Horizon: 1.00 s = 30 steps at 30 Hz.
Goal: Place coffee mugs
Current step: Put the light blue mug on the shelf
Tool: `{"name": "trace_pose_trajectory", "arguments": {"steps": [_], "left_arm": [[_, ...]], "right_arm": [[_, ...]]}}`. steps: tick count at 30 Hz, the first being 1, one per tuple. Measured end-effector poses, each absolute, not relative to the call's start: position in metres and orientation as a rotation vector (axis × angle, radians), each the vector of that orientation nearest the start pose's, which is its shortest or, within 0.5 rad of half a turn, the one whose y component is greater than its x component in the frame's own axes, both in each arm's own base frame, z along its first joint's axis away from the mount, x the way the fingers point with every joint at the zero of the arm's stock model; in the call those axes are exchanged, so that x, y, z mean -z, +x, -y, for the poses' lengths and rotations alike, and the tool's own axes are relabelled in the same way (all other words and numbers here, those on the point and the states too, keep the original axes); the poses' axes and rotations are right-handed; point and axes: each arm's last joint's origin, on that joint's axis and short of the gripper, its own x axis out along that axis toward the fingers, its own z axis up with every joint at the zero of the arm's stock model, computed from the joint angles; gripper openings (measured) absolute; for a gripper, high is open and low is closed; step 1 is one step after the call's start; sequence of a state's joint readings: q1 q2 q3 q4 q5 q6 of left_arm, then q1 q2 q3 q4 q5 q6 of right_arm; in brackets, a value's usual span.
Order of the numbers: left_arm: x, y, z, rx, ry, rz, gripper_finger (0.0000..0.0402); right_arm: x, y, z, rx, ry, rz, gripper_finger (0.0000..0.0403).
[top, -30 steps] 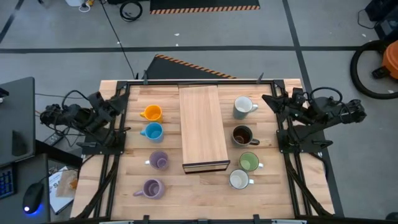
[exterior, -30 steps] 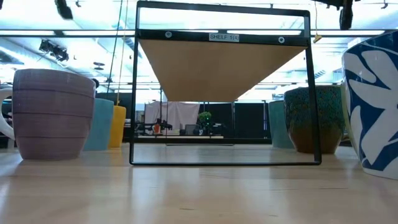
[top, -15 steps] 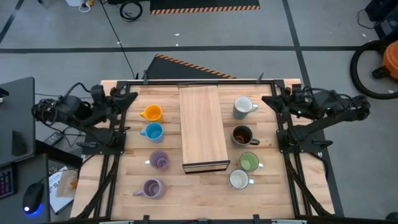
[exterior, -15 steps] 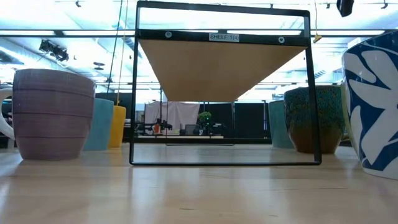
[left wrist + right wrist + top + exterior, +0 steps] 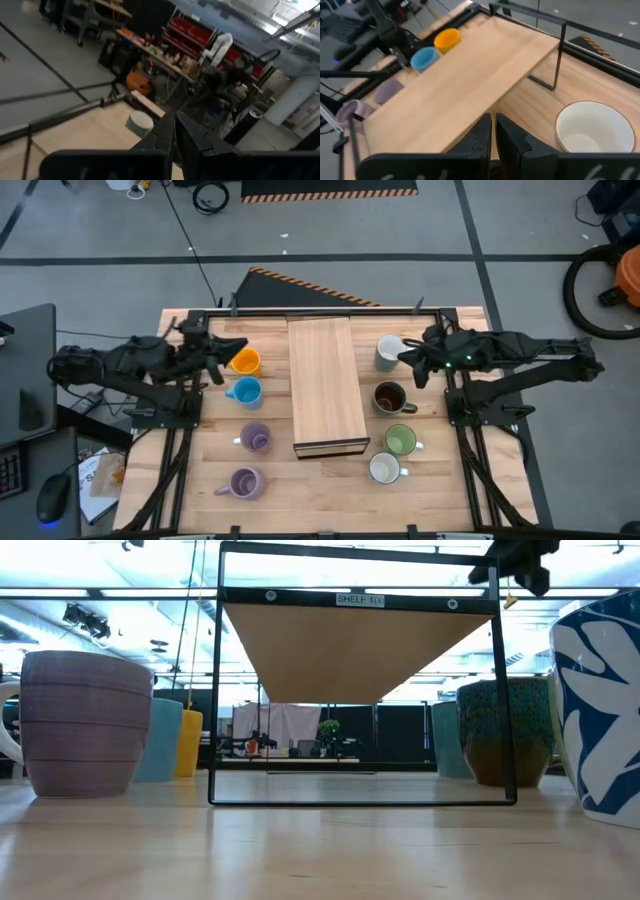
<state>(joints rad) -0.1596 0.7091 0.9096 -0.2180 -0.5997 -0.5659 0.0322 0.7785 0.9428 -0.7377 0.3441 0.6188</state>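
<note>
The left pincer (image 5: pixel 222 350), its fingers pressed together and holding nothing, hangs just beside the orange mug (image 5: pixel 244 362) at the far left of the surface (image 5: pixel 330 495). The right pincer (image 5: pixel 407 358), also pressed together and empty, hangs beside the far white mug (image 5: pixel 391 352) on the other side.

Between them a long wooden board (image 5: pixel 326 385) runs down the middle on a dark wire frame. Left of it, in a row from far to near, stand the orange mug, the light blue mug (image 5: pixel 244 392) and two lavender mugs (image 5: pixel 256 438) (image 5: pixel 245 483). Right of it stand the far white mug, the dark brown mug (image 5: pixel 390 397), the light green mug (image 5: pixel 401 441) and the near white mug (image 5: pixel 385 469).
</note>
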Motion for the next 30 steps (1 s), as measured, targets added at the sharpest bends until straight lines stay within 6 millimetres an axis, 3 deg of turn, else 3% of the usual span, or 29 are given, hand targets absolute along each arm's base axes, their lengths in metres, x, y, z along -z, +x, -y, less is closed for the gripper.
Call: {"name": "trace_pose_trajectory", "arguments": {"steps": [9,16,22,26,30], "left_arm": [[-0.361,0.163,-0.023,-0.399,-0.594,-0.080,0.0009],[-0.360,0.161,-0.045,-0.433,-0.617,-0.078,0.0011],[-0.360,0.159,-0.052,-0.477,-0.624,-0.061,0.0011],[-0.360,0.159,-0.051,-0.474,-0.622,-0.059,0.0011],[-0.360,0.159,-0.052,-0.477,-0.627,-0.057,0.0018]], "right_arm": [[-0.324,0.148,0.036,0.551,0.533,-0.578,0.0029],[-0.310,0.163,0.051,0.484,0.568,-0.708,0.0029],[-0.296,0.180,0.058,0.443,0.446,-0.823,0.0035],[-0.284,0.191,0.062,0.413,0.379,-0.908,0.0074],[-0.276,0.201,0.066,0.421,0.322,-1.030,0.0140]]}}
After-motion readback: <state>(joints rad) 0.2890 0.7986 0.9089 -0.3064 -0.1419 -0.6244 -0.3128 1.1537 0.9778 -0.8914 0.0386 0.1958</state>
